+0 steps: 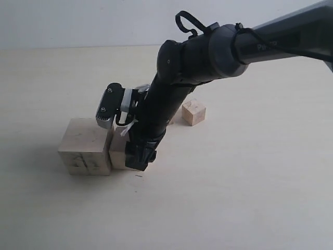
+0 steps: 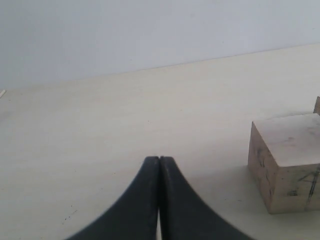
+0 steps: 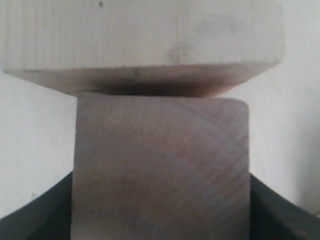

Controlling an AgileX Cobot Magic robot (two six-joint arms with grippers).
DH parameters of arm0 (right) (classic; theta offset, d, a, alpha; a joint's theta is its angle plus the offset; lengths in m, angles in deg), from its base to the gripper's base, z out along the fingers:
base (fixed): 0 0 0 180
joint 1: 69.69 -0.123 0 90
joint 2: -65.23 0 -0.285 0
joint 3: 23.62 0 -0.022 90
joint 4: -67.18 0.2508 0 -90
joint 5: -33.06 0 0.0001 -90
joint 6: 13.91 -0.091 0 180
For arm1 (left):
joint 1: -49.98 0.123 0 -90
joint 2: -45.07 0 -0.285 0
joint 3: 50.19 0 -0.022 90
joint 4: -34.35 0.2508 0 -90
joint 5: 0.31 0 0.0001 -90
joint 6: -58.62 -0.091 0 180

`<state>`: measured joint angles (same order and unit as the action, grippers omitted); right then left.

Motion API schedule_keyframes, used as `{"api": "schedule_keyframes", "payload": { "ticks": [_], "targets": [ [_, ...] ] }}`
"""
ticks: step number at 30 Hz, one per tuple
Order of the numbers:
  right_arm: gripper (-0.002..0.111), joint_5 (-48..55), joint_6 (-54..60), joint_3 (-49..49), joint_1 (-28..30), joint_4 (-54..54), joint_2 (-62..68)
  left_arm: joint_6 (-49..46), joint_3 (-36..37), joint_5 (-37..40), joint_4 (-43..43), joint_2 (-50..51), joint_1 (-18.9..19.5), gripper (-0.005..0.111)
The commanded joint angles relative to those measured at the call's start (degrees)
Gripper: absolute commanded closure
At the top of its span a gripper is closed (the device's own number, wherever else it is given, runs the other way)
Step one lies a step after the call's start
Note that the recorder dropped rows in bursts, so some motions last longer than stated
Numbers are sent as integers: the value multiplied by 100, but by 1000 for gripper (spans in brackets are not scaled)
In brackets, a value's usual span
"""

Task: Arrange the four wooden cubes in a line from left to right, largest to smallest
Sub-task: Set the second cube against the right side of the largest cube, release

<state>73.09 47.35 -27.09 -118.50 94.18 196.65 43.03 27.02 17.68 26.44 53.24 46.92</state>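
Note:
The largest cube (image 1: 86, 146), with dark scribbles on its near face, stands on the table at the left; the left wrist view shows it too (image 2: 287, 162). Pressed against its right side is the second-largest cube (image 1: 117, 152), which fills the right wrist view (image 3: 160, 165) below the largest cube (image 3: 145, 40). My right gripper (image 1: 136, 155) reaches across from the right, and its dark fingers (image 3: 42, 212) lie flat against both sides of that cube. A small cube (image 1: 193, 112) sits farther back to the right. The fourth cube is hidden. My left gripper (image 2: 159, 160) is shut and holds nothing.
The right arm (image 1: 208, 57) slants across the middle of the exterior view and hides the table behind it. Pale bare tabletop (image 1: 234, 198) stretches in front and to the right. A white wall (image 1: 78, 21) bounds the far edge.

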Motion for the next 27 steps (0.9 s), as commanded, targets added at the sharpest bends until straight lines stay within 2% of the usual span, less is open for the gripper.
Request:
{"api": "schedule_keyframes", "payload": {
  "ticks": [1, 21, 24, 27],
  "targets": [
    [108, -253, 535, 24, -116, -131, 229, -8, 1, -30, -8, -38, 11, 107],
    [108, -693, 580, 24, -116, -167, 230, -8, 1, -30, -8, -38, 11, 107],
    [103, -786, 580, 24, -116, -167, 230, -8, 1, -30, -8, -38, 11, 107],
    [91, -798, 580, 24, -116, -167, 230, -8, 1, -30, -8, -38, 11, 107]
  ]
}}
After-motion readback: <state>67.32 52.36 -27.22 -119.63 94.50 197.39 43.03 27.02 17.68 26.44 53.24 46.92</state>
